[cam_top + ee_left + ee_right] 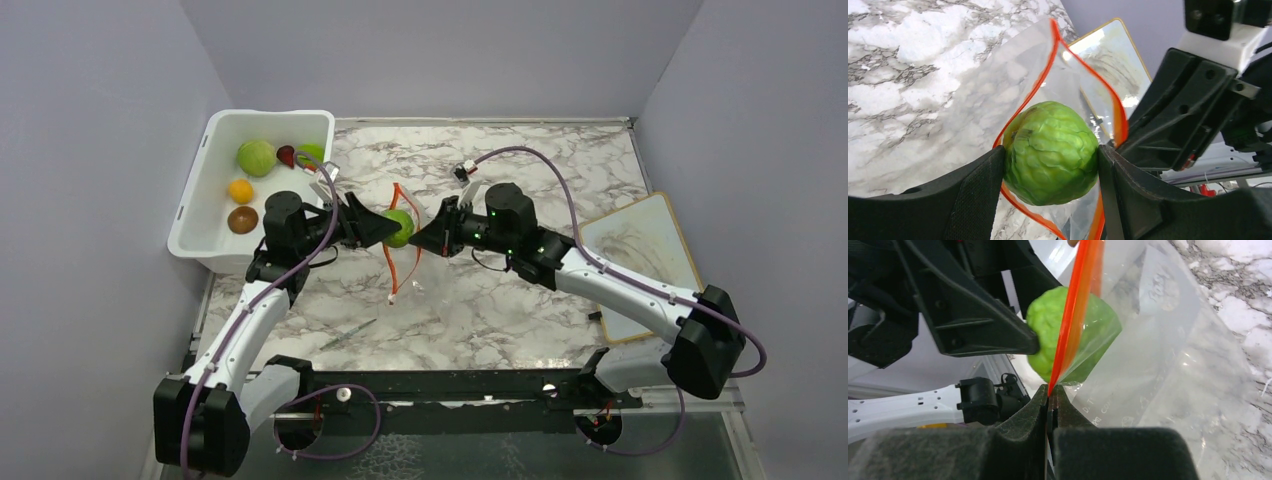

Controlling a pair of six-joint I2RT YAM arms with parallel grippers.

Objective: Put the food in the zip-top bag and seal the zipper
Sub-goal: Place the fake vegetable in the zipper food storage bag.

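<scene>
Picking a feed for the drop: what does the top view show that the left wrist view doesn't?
Only the top view: the white tub holding a pale green ball, an orange piece and a brown piece. Only the left wrist view: how the left gripper has its fingers pressed on the green ball, and the ball's ridged skin. Both: the green ball in the parted zipper, the zip-top bag, the right gripper at the bag's edge.

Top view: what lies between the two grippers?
The green ball, held by the left gripper, and the open zipper of the zip-top bag, pinched by the right gripper; the top view shows both.
</scene>
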